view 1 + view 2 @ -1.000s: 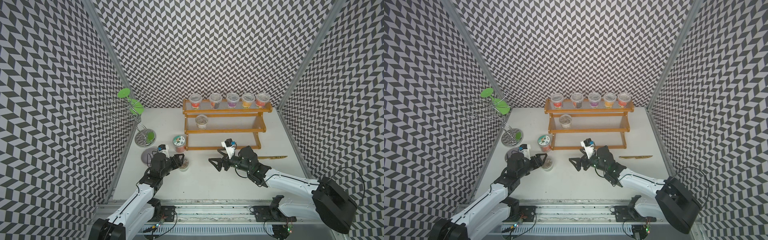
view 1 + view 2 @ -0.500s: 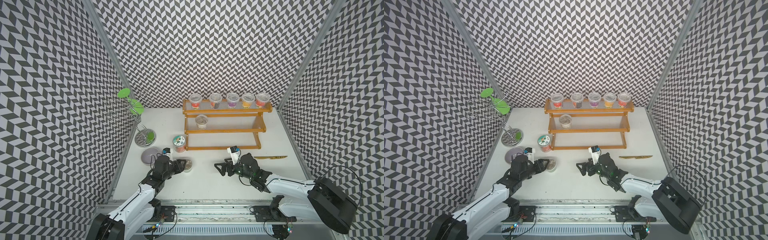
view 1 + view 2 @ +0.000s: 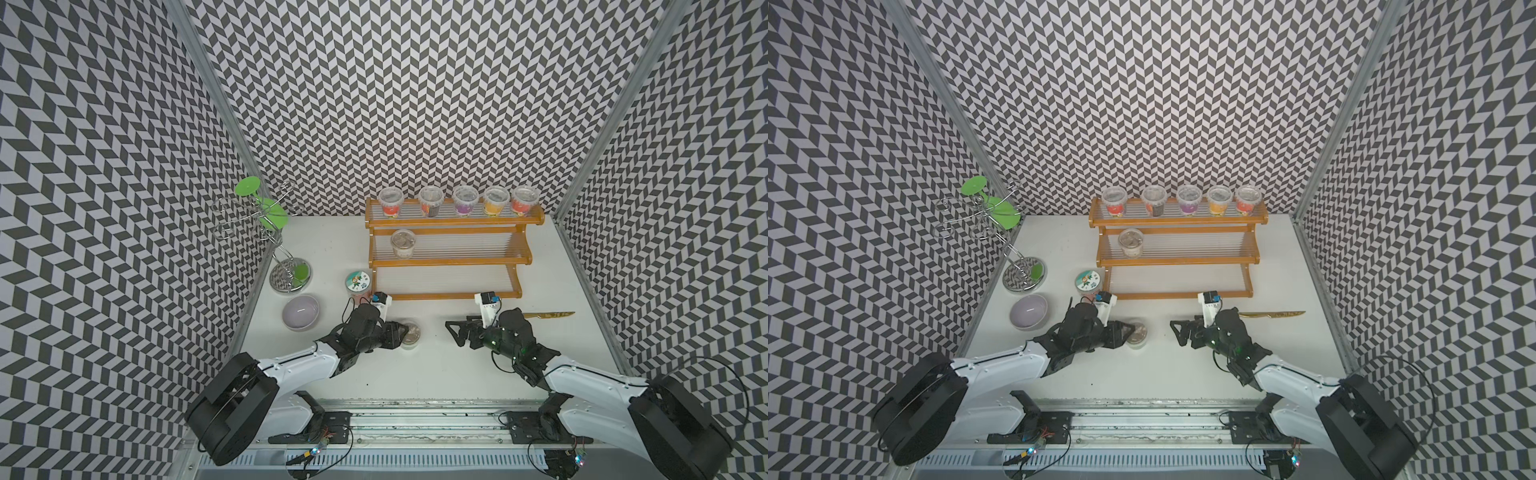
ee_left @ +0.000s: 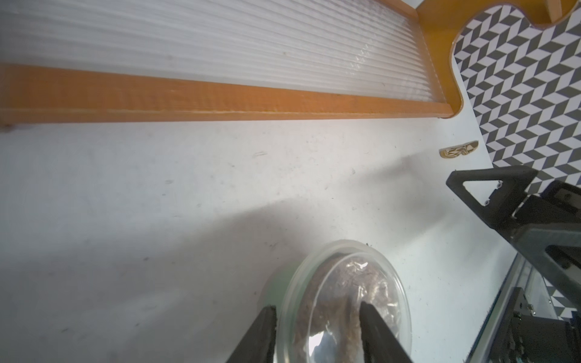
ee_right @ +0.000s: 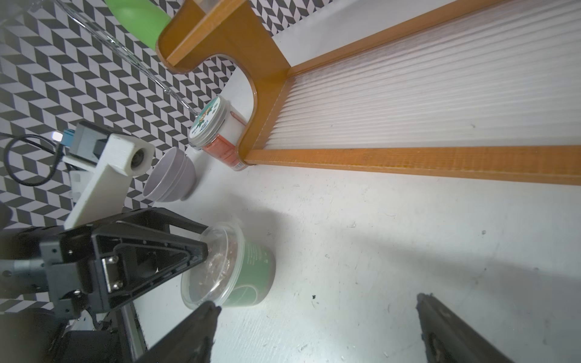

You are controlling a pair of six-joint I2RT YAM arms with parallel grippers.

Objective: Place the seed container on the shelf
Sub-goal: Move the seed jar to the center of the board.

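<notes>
- Grip first: my left gripper [image 3: 397, 332] has its jaws standing narrow about the seed container [image 3: 410, 332], which stands upright on the table [image 3: 415, 374] right at the fingertips.
- In the left wrist view one finger [image 4: 261, 333] sits at the flared rim. The other finger [image 4: 377, 330] crosses in front of the clear lid [image 4: 352, 283]. I cannot tell whether they are pressing or merely close.
- My right gripper [image 5: 317, 330] is spread wide and empty. It faces the left gripper from beyond the container, apart from it.
- The shelf [image 3: 451, 262] stands past the left gripper, farther from the arm's base, near but not touching.
- Its lowest tier [image 3: 444, 280] is bare, the middle one holds a single tub [image 3: 402, 243], and the top one holds a row of five tubs [image 3: 465, 200].
- Handling, as I judge it: a thin plastic tub, light, with loose seeds that will shift if I tip it. The walls likely flex under a hard squeeze, and they look smooth, so slip is the risk.
- I would hold the green-labelled body [image 5: 254, 270] just under the rim, so the flare stops it sliding down. Pinching the lid alone could pop it off.
</notes>
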